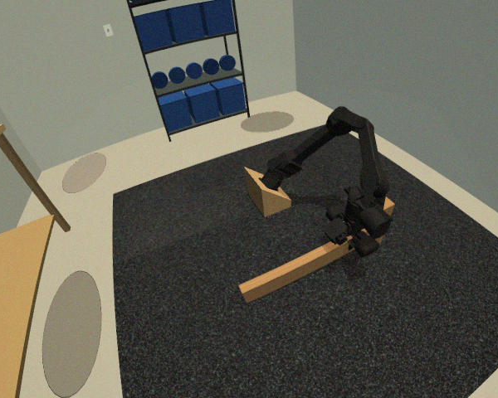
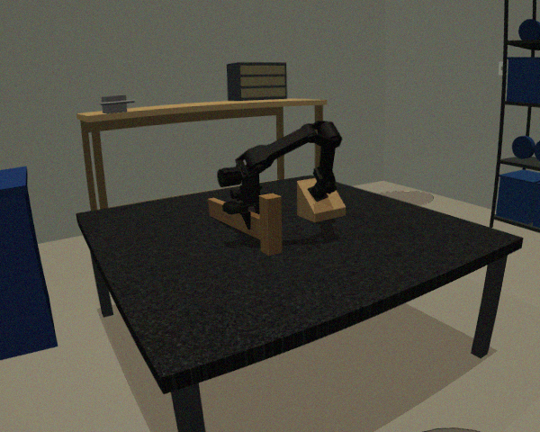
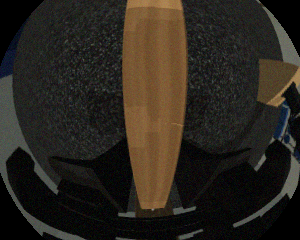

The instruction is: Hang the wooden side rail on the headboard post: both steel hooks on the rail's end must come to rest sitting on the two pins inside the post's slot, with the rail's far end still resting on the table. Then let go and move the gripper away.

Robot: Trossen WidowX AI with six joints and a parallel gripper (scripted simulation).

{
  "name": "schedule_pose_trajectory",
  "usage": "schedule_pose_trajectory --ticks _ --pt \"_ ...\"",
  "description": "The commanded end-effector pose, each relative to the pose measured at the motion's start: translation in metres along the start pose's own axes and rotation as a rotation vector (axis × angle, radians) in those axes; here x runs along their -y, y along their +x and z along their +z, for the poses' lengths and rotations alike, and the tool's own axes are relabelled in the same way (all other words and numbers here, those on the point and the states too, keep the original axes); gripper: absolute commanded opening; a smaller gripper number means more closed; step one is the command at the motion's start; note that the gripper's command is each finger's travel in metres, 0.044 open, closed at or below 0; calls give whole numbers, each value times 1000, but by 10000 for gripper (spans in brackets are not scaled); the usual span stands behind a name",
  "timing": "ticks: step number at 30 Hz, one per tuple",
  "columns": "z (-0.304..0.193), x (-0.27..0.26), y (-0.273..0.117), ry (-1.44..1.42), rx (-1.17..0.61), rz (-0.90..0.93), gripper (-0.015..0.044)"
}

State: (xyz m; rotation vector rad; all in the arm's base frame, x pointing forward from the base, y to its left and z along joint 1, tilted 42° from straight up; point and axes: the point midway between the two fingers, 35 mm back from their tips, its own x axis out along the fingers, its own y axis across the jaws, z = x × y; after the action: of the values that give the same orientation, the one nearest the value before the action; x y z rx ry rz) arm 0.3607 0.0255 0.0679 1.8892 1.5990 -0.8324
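Black parallel-jaw gripper (image 1: 351,240) (image 2: 248,216) (image 3: 150,134) clamped on long tan wooden rail (image 1: 292,267) (image 2: 219,211) (image 3: 154,80), top view right of centre; rail axis runs lower left to upper right, toward upright wooden post (image 1: 388,206) (image 2: 271,225). Hook seating not visible.

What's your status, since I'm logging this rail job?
Gripper shut on wooden side rail, near headboard post. Hooks and pins hidden. No obstruction evident.

The 6-joint WidowX AI arm (image 1: 371,158) (image 2: 289,141) is matte black (nearly featureless), with slim, angular links and chunky, rounded joints.
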Motion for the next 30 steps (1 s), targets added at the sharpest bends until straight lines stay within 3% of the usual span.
schedule_pose_trajectory --ticks 1,30 --pt "-2 -3 -6 -1 2 17 0" --pt "-5 -2 -6 -1 2 17 0"
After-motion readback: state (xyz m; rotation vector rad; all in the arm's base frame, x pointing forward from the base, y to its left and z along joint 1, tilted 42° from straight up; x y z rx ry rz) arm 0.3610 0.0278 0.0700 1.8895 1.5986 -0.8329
